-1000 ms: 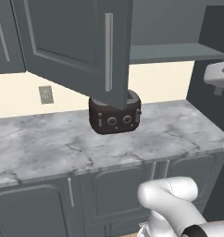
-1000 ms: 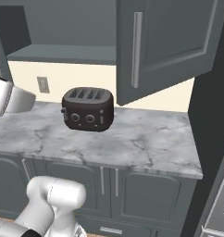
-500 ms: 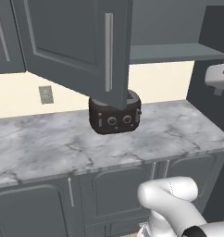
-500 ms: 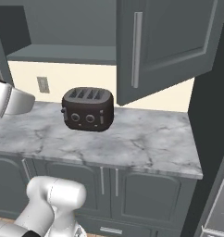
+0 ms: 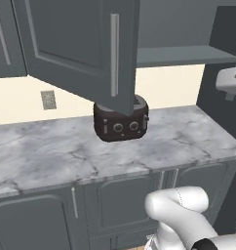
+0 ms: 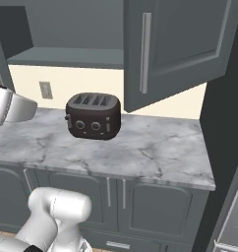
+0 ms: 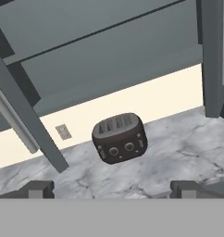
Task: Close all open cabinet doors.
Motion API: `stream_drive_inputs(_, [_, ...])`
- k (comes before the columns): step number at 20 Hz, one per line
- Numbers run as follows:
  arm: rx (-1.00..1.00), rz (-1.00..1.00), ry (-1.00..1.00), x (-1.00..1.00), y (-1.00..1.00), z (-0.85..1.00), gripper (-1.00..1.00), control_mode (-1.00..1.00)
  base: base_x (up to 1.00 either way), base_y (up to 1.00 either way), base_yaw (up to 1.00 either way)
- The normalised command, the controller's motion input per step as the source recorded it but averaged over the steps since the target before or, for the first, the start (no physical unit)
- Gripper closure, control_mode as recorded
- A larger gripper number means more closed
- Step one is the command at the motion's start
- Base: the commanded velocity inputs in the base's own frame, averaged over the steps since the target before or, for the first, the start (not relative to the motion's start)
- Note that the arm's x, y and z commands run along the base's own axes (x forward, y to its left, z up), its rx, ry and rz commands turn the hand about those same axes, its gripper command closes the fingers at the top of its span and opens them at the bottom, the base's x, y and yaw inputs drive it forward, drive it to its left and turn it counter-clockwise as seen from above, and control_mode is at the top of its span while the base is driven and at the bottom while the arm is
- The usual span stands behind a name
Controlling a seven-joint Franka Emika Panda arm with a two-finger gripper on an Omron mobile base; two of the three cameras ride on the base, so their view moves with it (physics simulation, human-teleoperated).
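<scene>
Marble surface (image 5: 51, 156) bears a toaster (image 5: 121, 124) near an open door (image 5: 81, 46); tool (image 7: 112, 187) spread wide, holding nothing.

The open cabinet door (image 5: 81, 46) swings out over the marble counter (image 5: 51, 156), its lower corner hanging off to one side of the toaster (image 5: 121, 122) — clear space remains between them. A second open door (image 7: 19, 109) stands at the other side of the cabinet opening. Between the two doors, the shelf (image 6: 67, 58) front is unobstructed. The counter on either side of the toaster is bare.
</scene>
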Motion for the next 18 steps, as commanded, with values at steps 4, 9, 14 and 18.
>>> stream_drive_inputs(4, [0.0,0.0,0.0,0.0,0.0,0.0,-1.0,1.0,-0.03,0.0,0.0])
stream_drive_inputs(9, [0.0,0.0,0.0,0.0,0.0,0.0,-1.0,1.0,-0.03,0.0,0.0])
stream_drive_inputs(14, [0.0,0.0,-0.01,0.0,0.0,0.0,-1.0,-1.0,0.0,0.0,0.0])
stream_drive_inputs(18, [0.01,0.0,-0.4,-0.46,0.0,0.18,-1.0,-1.0,0.0,0.0,0.0])
